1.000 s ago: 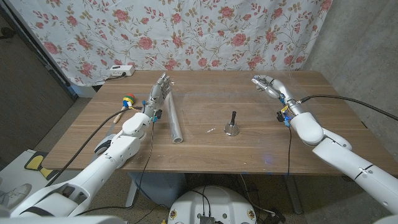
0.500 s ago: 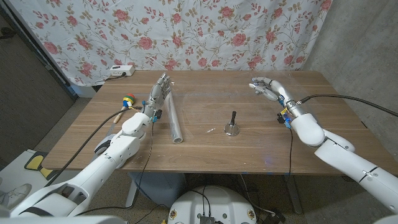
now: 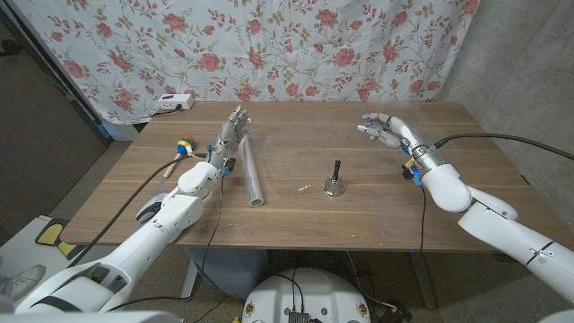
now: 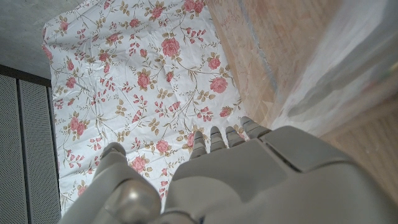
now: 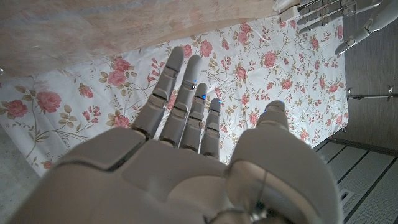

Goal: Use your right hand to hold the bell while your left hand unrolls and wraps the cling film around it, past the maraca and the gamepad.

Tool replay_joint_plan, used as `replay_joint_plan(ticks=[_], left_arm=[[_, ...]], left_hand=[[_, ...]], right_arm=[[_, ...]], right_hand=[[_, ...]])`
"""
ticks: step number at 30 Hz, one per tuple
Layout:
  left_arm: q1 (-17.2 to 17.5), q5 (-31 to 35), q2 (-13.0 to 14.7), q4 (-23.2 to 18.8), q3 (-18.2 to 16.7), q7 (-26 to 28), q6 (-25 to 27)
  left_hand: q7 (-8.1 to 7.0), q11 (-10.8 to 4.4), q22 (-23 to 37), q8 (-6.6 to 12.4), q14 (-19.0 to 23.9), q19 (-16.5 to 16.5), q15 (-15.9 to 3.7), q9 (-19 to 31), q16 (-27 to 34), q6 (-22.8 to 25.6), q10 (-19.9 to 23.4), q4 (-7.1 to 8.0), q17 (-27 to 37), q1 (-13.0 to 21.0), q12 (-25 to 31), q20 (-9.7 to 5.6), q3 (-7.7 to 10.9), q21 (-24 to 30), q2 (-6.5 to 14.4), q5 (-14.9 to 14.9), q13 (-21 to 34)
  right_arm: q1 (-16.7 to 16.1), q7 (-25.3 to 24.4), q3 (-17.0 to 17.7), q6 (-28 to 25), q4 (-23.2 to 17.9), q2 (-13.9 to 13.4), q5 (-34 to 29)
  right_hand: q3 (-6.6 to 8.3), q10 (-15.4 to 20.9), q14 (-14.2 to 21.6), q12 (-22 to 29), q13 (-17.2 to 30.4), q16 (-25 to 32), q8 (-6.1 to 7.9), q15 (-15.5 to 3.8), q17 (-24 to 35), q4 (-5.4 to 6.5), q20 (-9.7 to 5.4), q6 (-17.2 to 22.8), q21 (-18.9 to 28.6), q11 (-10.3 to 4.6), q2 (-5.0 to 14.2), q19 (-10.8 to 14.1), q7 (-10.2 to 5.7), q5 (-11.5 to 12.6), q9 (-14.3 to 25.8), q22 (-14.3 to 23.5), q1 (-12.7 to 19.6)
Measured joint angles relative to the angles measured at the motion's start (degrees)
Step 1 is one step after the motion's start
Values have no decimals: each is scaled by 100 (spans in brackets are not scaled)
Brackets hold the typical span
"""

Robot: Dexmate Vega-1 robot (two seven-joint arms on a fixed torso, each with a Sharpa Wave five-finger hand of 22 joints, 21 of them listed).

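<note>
The wide brown wooden bench (image 3: pixel 296 220) was seen carrying every thing of the task, with a flowered cloth (image 3: pixel 269 45) hung behind it. The right hand (image 3: pixel 387 130) was held raised over the far right part of the bench, its fingers (image 5: pixel 186 99) spread and nothing between them, well apart from the bell. The left hand (image 3: pixel 230 135) was placed just beside the long roll of clear cling film (image 3: pixel 250 170), fingers extended and holding nothing; whether the roll was touched could not be told. The roll was laid lengthwise left of the middle. The small silver bell with a dark upright handle (image 3: pixel 334 181) stood near the middle of the bench, between the roll and the right hand. A small maraca with a coloured head and wooden stick (image 3: pixel 182 149) lay near the left edge; the gamepad could not be made out with any certainty.

The step in hand was judged to be the reach for the bell. It would be done well if the handle were approached from above and pinched upright, so that the bell was not tipped, while the roll was left undisturbed until the bell was steadied.
</note>
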Motion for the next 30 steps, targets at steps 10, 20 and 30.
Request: replay_joint_plan(ticks=[10, 20, 30], left_arm=[[1, 6, -16, 13, 11, 32, 13], [46, 6, -16, -27, 15, 51, 41], [107, -24, -2, -86, 16, 59, 79]], left_hand=[[0, 0, 0, 0, 0, 0, 0, 0, 0, 0, 0, 0, 0, 0, 0, 0, 0, 0, 0, 0, 0], [0, 0, 0, -32, 0, 0, 0, 0, 0, 0, 0, 0, 0, 0, 0, 0, 0, 0, 0, 0, 0], [0, 0, 0, -32, 0, 1, 0, 0, 0, 0, 0, 0, 0, 0, 0, 0, 0, 0, 0, 0, 0]], right_arm=[[-59, -146, 7, 42, -31, -34, -323], [-91, -207, -15, 79, -87, -65, -632], [-137, -272, -64, 52, -199, -91, -984]], right_hand=[[31, 394, 407, 68, 69, 66, 0, -59, 106, 31, -134, 195, 324, -218, -45, 256, 28, 0, 0, 153, 45], [31, 800, 635, 256, 156, 157, 1, -120, 246, 31, -175, 453, 517, -387, -75, 297, -18, 0, 28, 277, 75], [30, 1309, 889, 701, 404, 177, -22, -191, 460, 31, -267, 692, 786, -534, -90, 389, -57, 0, 55, 482, 90]])
